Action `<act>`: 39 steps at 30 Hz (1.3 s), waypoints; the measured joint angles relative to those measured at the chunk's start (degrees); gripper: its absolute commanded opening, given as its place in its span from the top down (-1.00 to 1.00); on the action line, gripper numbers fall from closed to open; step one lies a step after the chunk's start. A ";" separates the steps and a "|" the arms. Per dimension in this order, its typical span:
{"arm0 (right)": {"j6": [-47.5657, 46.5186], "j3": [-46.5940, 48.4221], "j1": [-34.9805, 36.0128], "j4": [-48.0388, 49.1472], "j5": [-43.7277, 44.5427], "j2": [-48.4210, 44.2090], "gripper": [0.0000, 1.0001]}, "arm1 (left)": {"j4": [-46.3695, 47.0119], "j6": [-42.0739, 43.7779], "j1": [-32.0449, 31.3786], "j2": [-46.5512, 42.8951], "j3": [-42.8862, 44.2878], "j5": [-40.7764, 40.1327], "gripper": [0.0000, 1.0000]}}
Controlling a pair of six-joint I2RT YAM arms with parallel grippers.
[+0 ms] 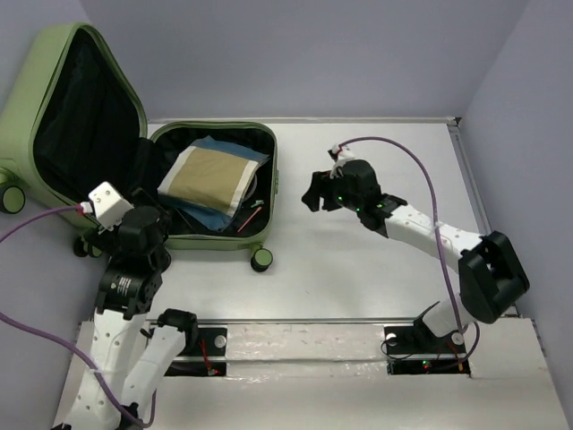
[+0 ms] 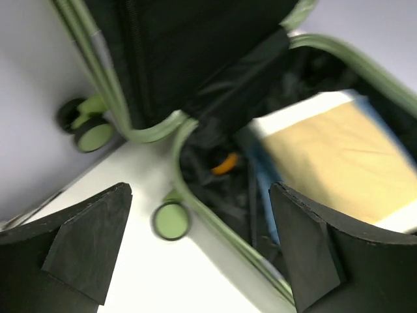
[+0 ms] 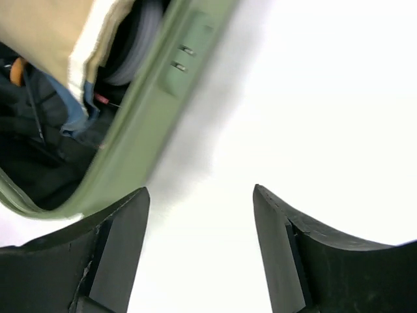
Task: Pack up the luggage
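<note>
Reading both sets of fingers as open and empty. The luggage [image 1: 215, 242] lies open at 10 o'clock on the tabletop [image 1: 358, 269].

Left: your left fingers [image 2: 85, 241] are spread wide, with nothing between them and no contact. Through the gap in the left wrist view you get bare tabletop, one green wheel [image 2: 171, 220] and the case rim curving past. From above, that arm sits at the base's 7 o'clock corner, by the hinge.

Right: your right fingers [image 3: 111, 248] are spread too and hold nothing. They hang over bare tabletop and touch nothing. The luggage rim crosses at 10 o'clock in the right wrist view. From above, they sit just off the base's 3 o'clock side, clear of the shell.

Luggage: the base is flat on the tabletop. The lid is tilted up and back toward the wall at 9 o'clock, with its black lining showing. In the base, a folded tan cloth [image 1: 208, 176] with a pale border lies on top of a blue cloth [image 1: 210, 215].

Unclear items:
- A small orange thing [image 2: 225, 163] sits low in the lining near the hinge. Can't tell what it is.
- A pale rounded thing [image 3: 140, 45] lies under the tan cloth's edge, against the rim. Can't tell that one either.
</note>
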 measured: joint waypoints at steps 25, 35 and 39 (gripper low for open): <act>1.86 -11.28 -3.28 15.87 -15.52 -3.06 -0.24 | 2.40 7.89 27.56 33.31 19.15 -9.60 0.69; 2.75 -10.71 -3.30 15.50 -11.69 -1.09 -0.67 | 7.76 12.04 18.40 31.71 18.23 -14.71 0.89; 6.12 -9.11 -3.28 14.43 -8.74 3.69 -0.69 | 10.78 19.06 4.44 28.74 14.95 -22.14 0.88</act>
